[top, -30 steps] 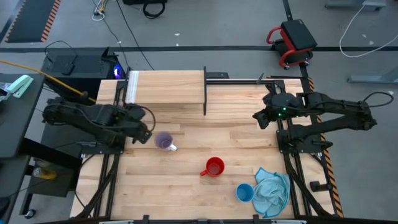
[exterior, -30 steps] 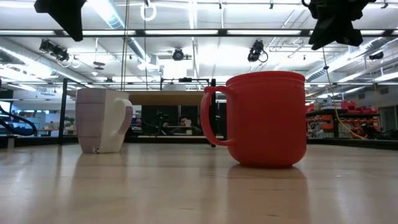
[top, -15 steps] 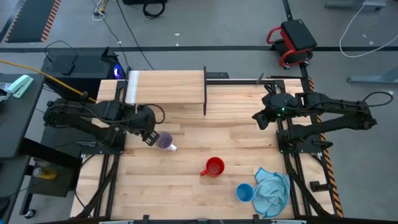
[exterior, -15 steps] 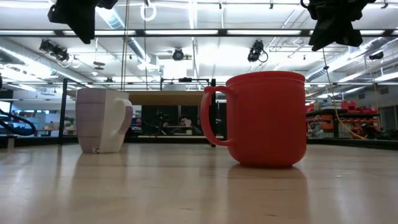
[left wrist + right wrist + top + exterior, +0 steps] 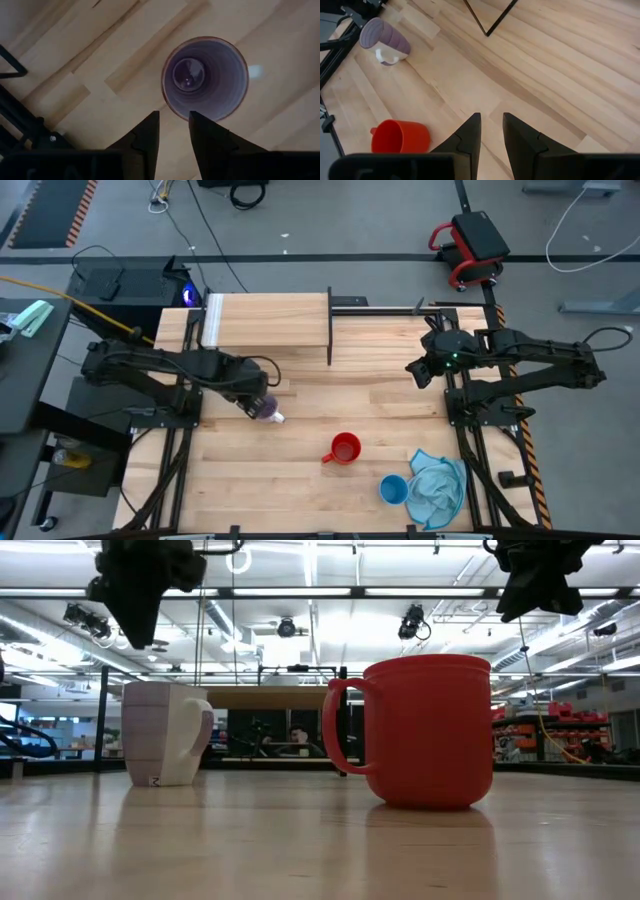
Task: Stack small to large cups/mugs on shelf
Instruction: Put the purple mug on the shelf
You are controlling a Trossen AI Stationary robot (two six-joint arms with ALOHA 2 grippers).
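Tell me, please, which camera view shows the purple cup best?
The left wrist view: the purple cup fills the picture, seen straight down its open mouth. The low view shows its side and handle; the right wrist view shows it small and far off; the high view has it partly hidden.

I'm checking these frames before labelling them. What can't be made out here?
- Purple cup: in the high view the left gripper overlaps its rim; its handle is only a pale blur in the left wrist view.
- Blue cup: seen only in the high view; the low view misses it, and the cloth lies against it.
- Shelf: its legs are mostly hidden beneath the board in the high view.
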